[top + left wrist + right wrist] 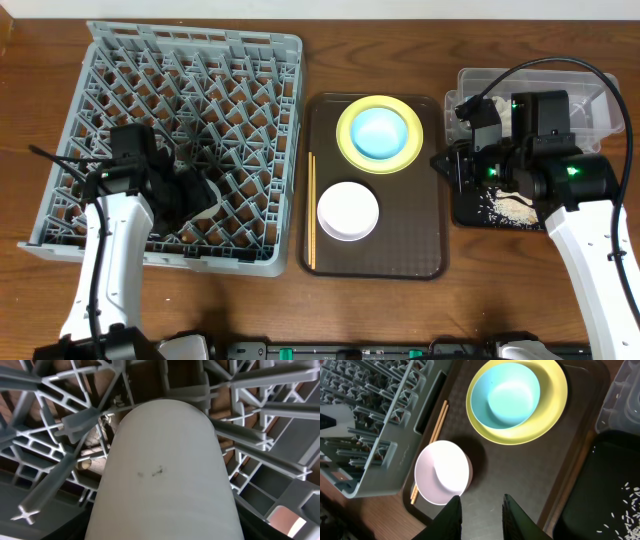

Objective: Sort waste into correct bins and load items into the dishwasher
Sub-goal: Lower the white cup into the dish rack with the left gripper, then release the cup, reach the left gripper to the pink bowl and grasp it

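My left gripper is down inside the grey dishwasher rack, shut on the small white cup. The cup fills the left wrist view and hides the fingers; rack pegs stand around it. My right gripper is open and empty, hovering over the brown tray's right edge. On that tray a light blue bowl sits in the yellow plate. A pinkish-white bowl and chopsticks lie beside them. Rice scraps lie in the black tray bin, in front of the clear tub.
The brown serving tray lies between the rack and the bins. The right arm's body covers much of the black tray and part of the clear tub. Bare wooden table runs along the front edge.
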Robot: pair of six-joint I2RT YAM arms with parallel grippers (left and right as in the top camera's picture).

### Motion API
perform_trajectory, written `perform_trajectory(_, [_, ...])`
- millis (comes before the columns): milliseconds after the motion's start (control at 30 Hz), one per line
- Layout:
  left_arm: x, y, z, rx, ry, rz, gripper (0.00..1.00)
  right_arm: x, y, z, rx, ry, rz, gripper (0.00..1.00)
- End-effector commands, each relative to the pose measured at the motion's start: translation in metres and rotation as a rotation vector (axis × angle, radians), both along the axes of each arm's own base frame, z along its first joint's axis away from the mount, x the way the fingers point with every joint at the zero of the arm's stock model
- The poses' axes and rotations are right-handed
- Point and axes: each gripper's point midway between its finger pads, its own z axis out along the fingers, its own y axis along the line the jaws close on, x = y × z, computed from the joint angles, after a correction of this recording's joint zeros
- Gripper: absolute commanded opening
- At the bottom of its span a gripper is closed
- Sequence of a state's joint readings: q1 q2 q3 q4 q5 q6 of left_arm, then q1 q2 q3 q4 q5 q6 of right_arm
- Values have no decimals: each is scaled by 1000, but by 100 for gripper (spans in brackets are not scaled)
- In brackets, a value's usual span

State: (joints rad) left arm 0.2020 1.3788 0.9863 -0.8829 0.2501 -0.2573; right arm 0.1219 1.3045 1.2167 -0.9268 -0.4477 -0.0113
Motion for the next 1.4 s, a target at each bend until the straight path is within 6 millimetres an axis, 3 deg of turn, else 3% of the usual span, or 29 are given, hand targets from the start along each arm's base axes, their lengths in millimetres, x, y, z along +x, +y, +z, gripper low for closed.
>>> perform_trajectory(0, [3,1,3,0,-6,-9,39,2,-1,3,-7,-14,5,26])
perform_trajectory(67, [3,2,4,3,-8,-9,56,2,-1,3,-7,-13,5,26])
perform_trajectory(233, [3,3,7,12,-21,-8,81,0,-1,2,-8,-4,5,26])
perform_trajectory(500, [2,3,33,29,-93,-8,88,1,-3,2,-16,-4,0,30])
perform_trajectory(667, [5,-15,65,49,-218,-74,89,4,-23,-7,-118,8,-84,36])
perform_trajectory(767, [9,-42,83,51,-308,-172,90,6,-41,-13,-188,32,-184,38])
perform_trajectory(967, [13,-123,98,28,-427,-448,91,1,-76,-17,-305,68,-376,50])
perform_trajectory(1033, [12,-146,94,58,-438,-529,97,-4,-92,-15,-336,77,-469,62])
perform_trajectory(1100, [11,-167,87,102,-441,-598,97,-7,-100,-11,-337,77,-516,90])
perform_trajectory(1133, [11,-178,83,118,-443,-632,97,-8,-101,-9,-327,73,-521,99])
perform_trajectory(1367, [7,-269,41,92,-450,-852,97,-14,-104,-9,-328,86,-518,99])
